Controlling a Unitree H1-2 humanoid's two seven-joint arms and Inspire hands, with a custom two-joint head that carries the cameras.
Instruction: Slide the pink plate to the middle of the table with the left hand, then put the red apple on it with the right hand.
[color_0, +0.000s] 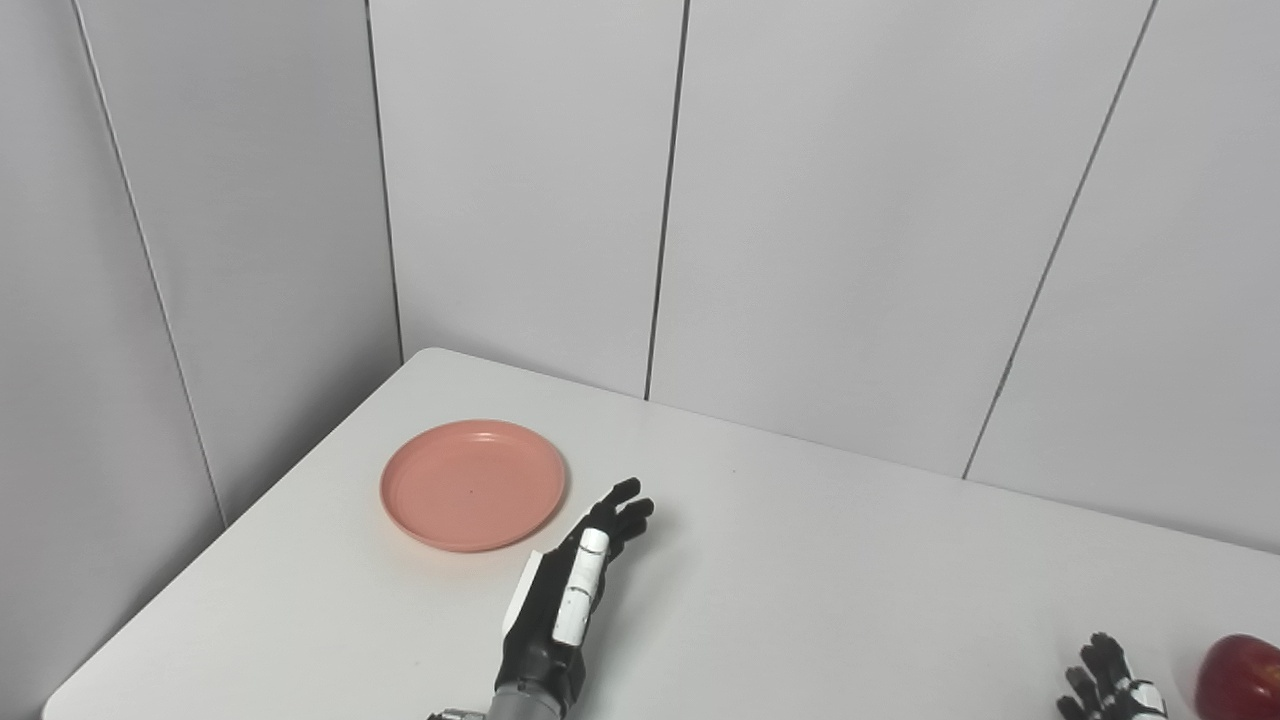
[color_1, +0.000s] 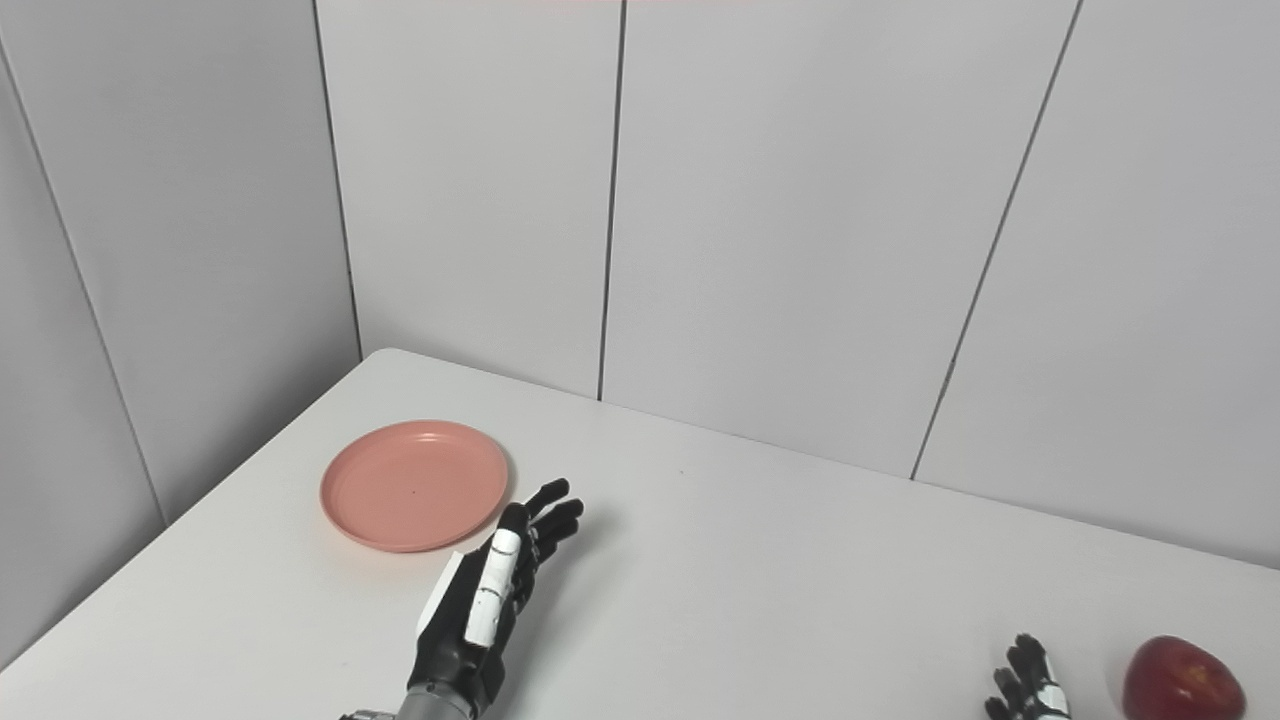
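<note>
The pink plate (color_0: 473, 484) lies flat and empty on the white table (color_0: 800, 560), toward the far left corner. My left hand (color_0: 572, 590) reaches over the table just right of the plate's near right rim, fingers stretched out and apart, holding nothing; I cannot tell whether it touches the rim. The red apple (color_1: 1183, 679) rests at the near right edge of the picture. My right hand (color_1: 1026, 685) is only partly in view at the bottom, just left of the apple, fingers spread and apart from it.
Grey panelled walls (color_0: 640, 200) close off the table at the back and on the left. The table's left edge (color_0: 230, 540) runs diagonally near the plate.
</note>
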